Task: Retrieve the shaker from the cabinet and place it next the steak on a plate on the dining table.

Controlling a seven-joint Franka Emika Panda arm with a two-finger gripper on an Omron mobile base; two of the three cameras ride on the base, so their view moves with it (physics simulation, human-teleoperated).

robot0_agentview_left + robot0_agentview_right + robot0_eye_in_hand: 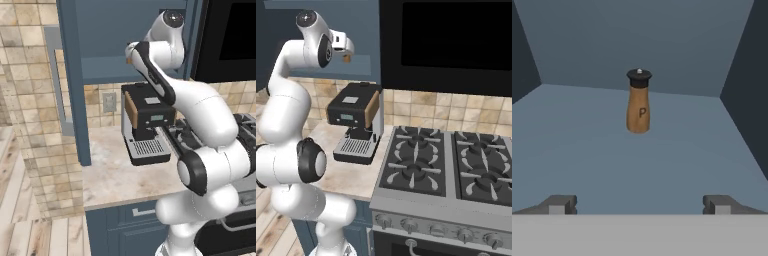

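One relation matters for your next move: the shaker (638,102) lies straight ahead of the gripper (640,204), centred between the two dark fingertips (560,204) in the hand view, with a stretch of bare blue shelf (577,160) between them. Your gripper is released, jaws spread wide and holding nothing, and the gap looks far broader than the shaker's slim body. The shaker stands upright on the shelf inside the cabinet (75,75), towards the back wall, its long axis vertical, dark cap on top and a letter P facing you. Since the fingers sit level on either side of that axis, a straight push forward should, I judge, bring them round the wooden body without any roll of the wrist. From the right base view you see the hand reaching into the cabinet above the coffee machine (356,120) on the tabletop (351,175). Keep your approach low enough to close on the body, not the cap.
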